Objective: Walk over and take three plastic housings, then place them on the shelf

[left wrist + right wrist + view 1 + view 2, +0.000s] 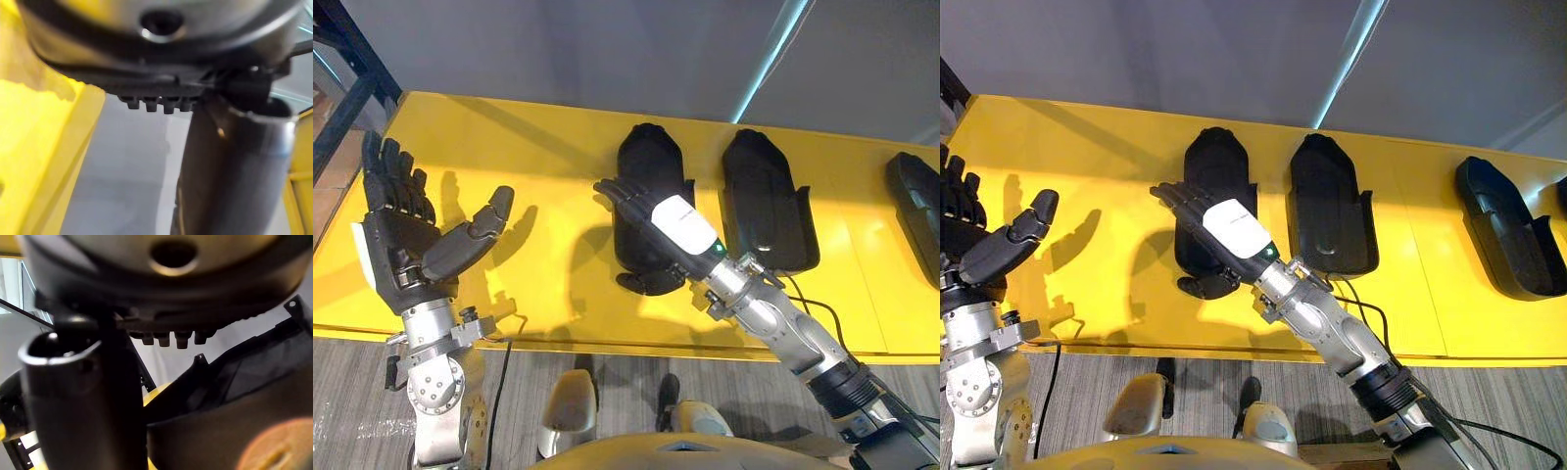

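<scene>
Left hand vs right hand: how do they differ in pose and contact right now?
The left hand is raised with its palm in view, over bare yellow table, touching nothing; the right hand lies palm down over the leftmost housing. The left hand's thumb sticks out into the air; the right hand's thumb sits at the housing's near end. Shared: both have straight fingers, and neither has closed a grip.

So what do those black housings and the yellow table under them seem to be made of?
Housings: apparently moulded black plastic, matte with faint sheen; thin raised walls, rounded ends, soft highlights. Table: hard, smooth yellow coating, perhaps painted metal or laminate; it takes crisp shadows and shows a straight seam. What lies beneath the coating cannot be told.
</scene>
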